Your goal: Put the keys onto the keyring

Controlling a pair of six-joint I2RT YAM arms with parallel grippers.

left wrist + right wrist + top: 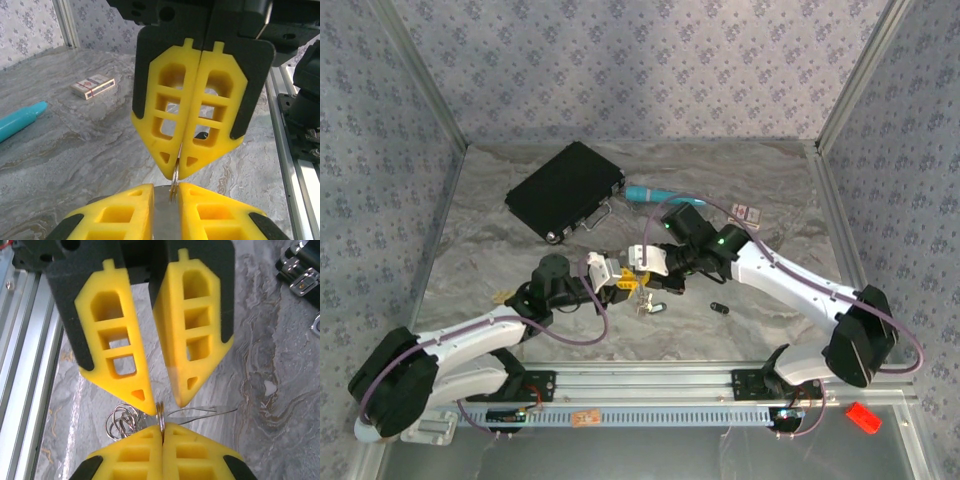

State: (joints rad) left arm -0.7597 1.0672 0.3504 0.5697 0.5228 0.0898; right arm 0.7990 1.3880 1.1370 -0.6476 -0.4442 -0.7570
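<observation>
My right gripper [162, 426] is shut on the keyring [160, 412], pinching a small silvery ring seen edge-on. A thin oval wire loop [210, 411] runs off to its right, and coiled chain links [120, 422] lie to its left. My left gripper [167, 186] faces it tip to tip and stands open, with the ring's edge [175, 182] poking into its gap. Both grippers meet at mid-table [628, 272], with chain and key bits [646, 303] just below them. A small dark piece [719, 307] lies to the right and a brassy bit [501, 296] by the left arm.
A black case [565, 190] with a metal handle [592, 215] lies at the back left, and a teal pen [650, 194] beside it. A small card box [748, 211] sits at the back right. The aluminium rail [650, 380] runs along the near edge.
</observation>
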